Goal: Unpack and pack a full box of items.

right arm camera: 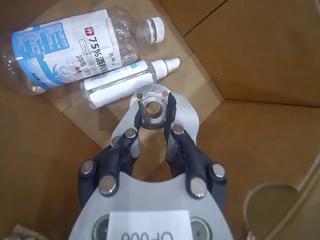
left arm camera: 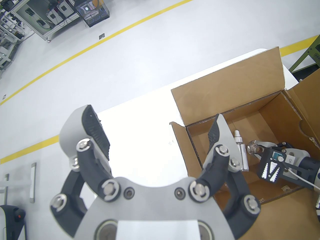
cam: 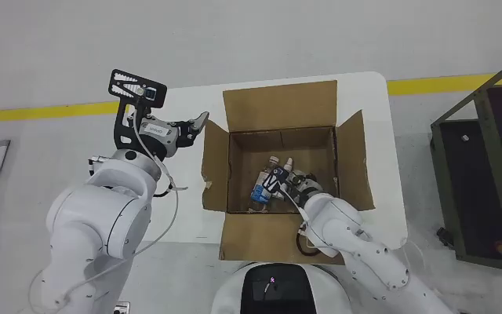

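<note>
An open cardboard box (cam: 239, 106) stands on the white table (cam: 188, 102). On its floor lie a clear bottle with a blue and white label (right arm camera: 67, 51) and a slim white spray bottle (right arm camera: 120, 83), side by side. My right gripper (right arm camera: 153, 111) is down inside the box (right arm camera: 250, 51), shut on a round metal flange part (right arm camera: 153, 101) held just above the spray bottle. From above, the right gripper (cam: 278, 174) sits near the box's middle. My left gripper (left arm camera: 157, 131) hangs open over the table beside the box's left flap, holding nothing.
The box's four flaps are folded outward. A dark green cart (cam: 471, 173) stands off the table's right side. Bare white table (left arm camera: 140, 146) lies left of the box.
</note>
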Controlling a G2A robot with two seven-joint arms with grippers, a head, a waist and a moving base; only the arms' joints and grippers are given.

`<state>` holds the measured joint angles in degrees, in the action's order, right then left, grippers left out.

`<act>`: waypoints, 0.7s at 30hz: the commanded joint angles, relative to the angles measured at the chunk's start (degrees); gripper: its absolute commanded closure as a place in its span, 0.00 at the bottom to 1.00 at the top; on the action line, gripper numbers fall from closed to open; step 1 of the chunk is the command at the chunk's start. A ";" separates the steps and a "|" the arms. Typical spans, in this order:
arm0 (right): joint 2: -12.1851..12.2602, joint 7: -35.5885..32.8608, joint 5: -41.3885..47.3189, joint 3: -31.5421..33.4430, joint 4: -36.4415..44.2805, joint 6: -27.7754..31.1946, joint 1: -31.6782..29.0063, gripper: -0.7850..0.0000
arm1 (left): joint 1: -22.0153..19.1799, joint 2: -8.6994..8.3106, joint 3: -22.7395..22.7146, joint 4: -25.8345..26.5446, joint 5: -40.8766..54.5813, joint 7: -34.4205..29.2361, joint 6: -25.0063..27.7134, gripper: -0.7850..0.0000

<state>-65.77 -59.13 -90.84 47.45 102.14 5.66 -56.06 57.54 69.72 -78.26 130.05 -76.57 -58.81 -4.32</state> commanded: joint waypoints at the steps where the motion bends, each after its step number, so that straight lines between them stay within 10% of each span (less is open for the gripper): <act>1: -0.26 -0.55 -0.11 -0.01 -0.52 0.21 0.36 0.99 | 0.00 0.00 0.00 0.00 0.00 0.00 0.00 0.00; 3: -0.54 -1.16 0.12 0.03 -0.88 0.44 0.61 0.65 | 0.00 0.00 0.00 0.00 0.00 0.00 0.00 0.00; 6: -0.89 -1.82 0.09 0.14 -1.33 0.90 0.86 0.53 | 0.00 0.00 0.00 0.00 0.00 0.00 0.00 0.00; 10: -1.23 -1.95 0.82 1.15 -1.20 0.51 0.73 0.11 | 0.00 0.00 0.00 0.00 0.00 0.00 0.00 0.00; 17: -1.19 0.93 6.07 6.76 4.98 -0.19 -0.79 0.20 | 0.00 0.00 0.00 0.00 0.00 0.00 0.00 0.00; 21: -0.49 5.31 9.73 13.59 12.66 0.69 -2.92 0.68 | 0.00 0.00 0.00 0.00 0.00 0.00 0.00 0.00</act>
<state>-66.45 -55.07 -82.61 58.91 112.73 6.09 -58.28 57.54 69.72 -78.26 130.05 -76.57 -58.81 -4.32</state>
